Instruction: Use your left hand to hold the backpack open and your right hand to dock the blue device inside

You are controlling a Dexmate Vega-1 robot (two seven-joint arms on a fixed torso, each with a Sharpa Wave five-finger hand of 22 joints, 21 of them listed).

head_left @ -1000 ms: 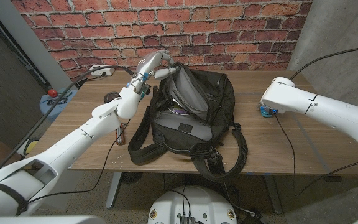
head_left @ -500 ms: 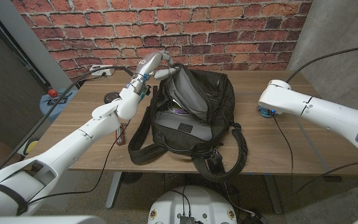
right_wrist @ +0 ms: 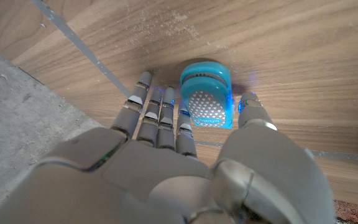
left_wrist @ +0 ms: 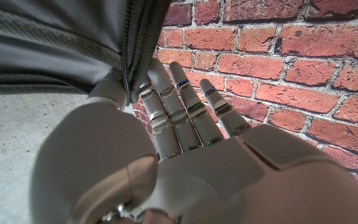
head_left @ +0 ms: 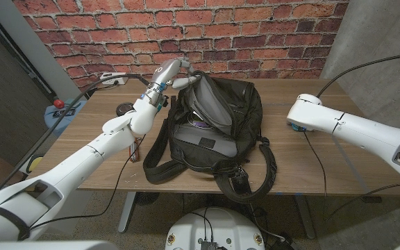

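The black backpack (head_left: 210, 128) lies in the middle of the table with its main compartment unzipped. My left hand (head_left: 174, 70) is at its far top edge and pinches the zippered rim (left_wrist: 129, 56) between thumb and fingers, lifting the grey-lined flap. The blue device (right_wrist: 207, 96), rounded with a white dotted face, lies on the wood to the right of the backpack. In the head view a sliver of the blue device (head_left: 296, 128) shows under my right wrist. My right hand (right_wrist: 191, 124) straddles it, fingers (right_wrist: 160, 115) along one side and thumb on the other, spread apart.
The backpack's straps (head_left: 245, 182) trail over the table's near edge. A small dark round object (head_left: 123, 108) and a white power strip (head_left: 113, 79) sit at the far left. A red brick wall stands behind the wooden table (head_left: 325, 167).
My right arm has shifted a little leftward and nearer, settling over the blue device. My left hand keeps the same hold on the backpack rim.
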